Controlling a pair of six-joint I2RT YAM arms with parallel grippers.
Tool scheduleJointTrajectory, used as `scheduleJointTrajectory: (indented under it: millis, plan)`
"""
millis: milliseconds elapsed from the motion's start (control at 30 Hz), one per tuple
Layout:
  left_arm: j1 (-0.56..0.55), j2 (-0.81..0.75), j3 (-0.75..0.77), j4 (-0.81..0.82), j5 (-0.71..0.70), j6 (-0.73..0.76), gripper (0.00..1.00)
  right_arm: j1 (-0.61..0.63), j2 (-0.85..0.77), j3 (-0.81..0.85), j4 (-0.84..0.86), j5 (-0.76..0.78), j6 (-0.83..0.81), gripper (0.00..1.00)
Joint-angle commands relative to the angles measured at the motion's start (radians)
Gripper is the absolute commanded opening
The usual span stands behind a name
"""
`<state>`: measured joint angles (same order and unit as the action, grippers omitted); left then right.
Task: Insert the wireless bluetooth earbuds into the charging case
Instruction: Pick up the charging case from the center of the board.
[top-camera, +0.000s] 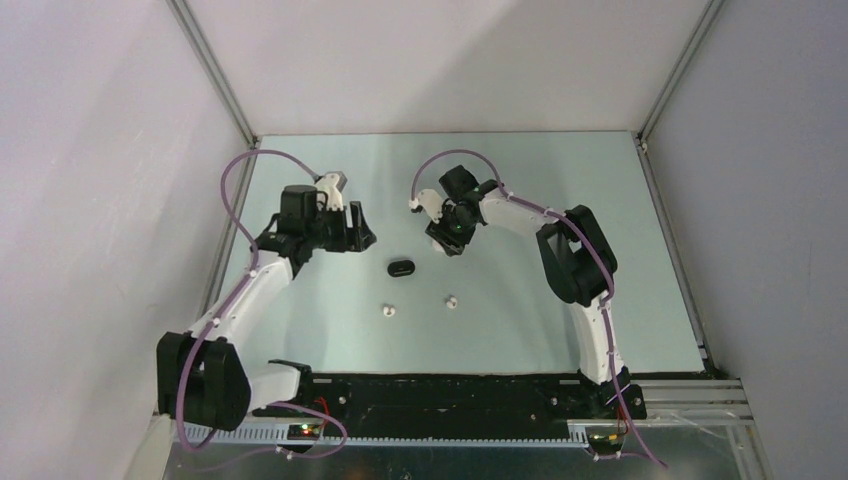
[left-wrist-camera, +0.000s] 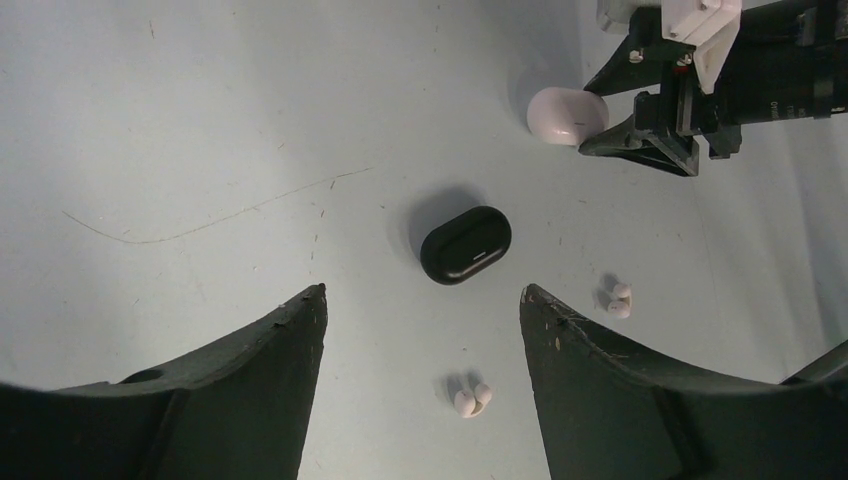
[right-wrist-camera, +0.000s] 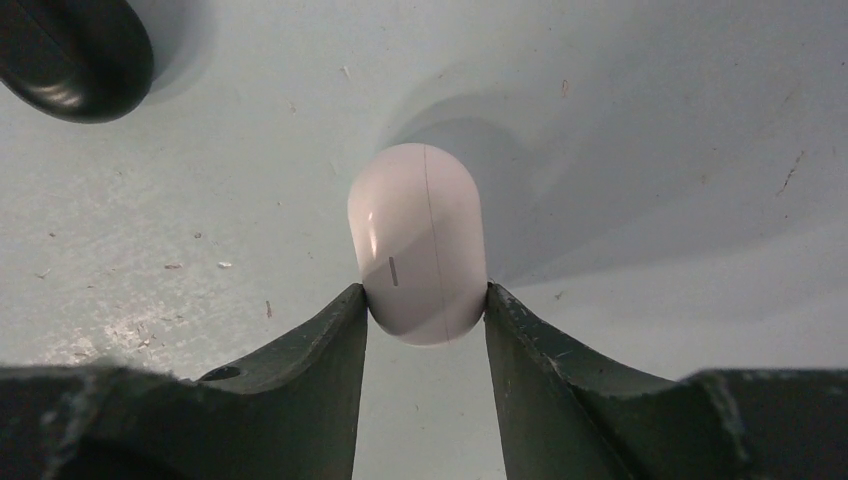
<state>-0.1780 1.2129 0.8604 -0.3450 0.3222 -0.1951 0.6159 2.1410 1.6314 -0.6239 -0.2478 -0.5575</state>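
**Right hand on the white case, lid not yet open**

In the right wrist view my right hand (right-wrist-camera: 425, 297) has a fingertip against each long side of the white case (right-wrist-camera: 420, 225), which lies on the counter (right-wrist-camera: 650, 120) at the middle of the frame. The jaws stand about half apart, as wide as the case, and pinch only its near, rounded end. I count that as a grip, though a shallow one.

The shell is smooth and curved, so I judge it could squirt forward under pressure. I would reach further along the case before squeezing harder, press squarely, and keep the pads off the seam that runs down its length, because the lid has to come up before any bud can go in.

My left hand (left-wrist-camera: 422, 300) is wide open, holds nothing and touches nothing. In its view the black case (left-wrist-camera: 466, 244) lies closed at centre frame, beyond the fingertips.

Two white earbuds lie loose on the counter. One earbud (left-wrist-camera: 470, 398) is at lower centre and the other earbud (left-wrist-camera: 617, 300) at right of centre, both apart from either case. I see no black buds.
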Motion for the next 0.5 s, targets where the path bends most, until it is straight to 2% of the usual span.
scheduleJointTrajectory:
  millis: [0, 100, 167, 267, 367, 467]
  plan:
    - [0.005, 0.026, 0.054, 0.048, 0.026, -0.02, 0.75, 0.007, 0.006, 0.016, 0.002, -0.013, -0.044, 0.52]
    - [0.005, 0.044, 0.066, 0.057, 0.038, -0.028, 0.75, 0.01, 0.011, 0.014, 0.007, -0.02, -0.066, 0.53]
    - [0.005, 0.055, 0.074, 0.063, 0.042, -0.03, 0.75, 0.009, 0.018, 0.016, 0.004, -0.026, -0.081, 0.47]
    - [0.005, 0.074, 0.083, 0.069, 0.048, -0.03, 0.75, 0.006, 0.014, 0.018, -0.006, -0.048, -0.097, 0.3]
    - [0.004, 0.09, 0.085, 0.097, 0.07, -0.031, 0.75, -0.008, -0.057, -0.01, 0.007, -0.072, -0.105, 0.24]
    - [0.003, 0.128, 0.103, 0.123, 0.173, -0.012, 0.73, -0.024, -0.183, -0.089, 0.098, -0.126, -0.134, 0.22]
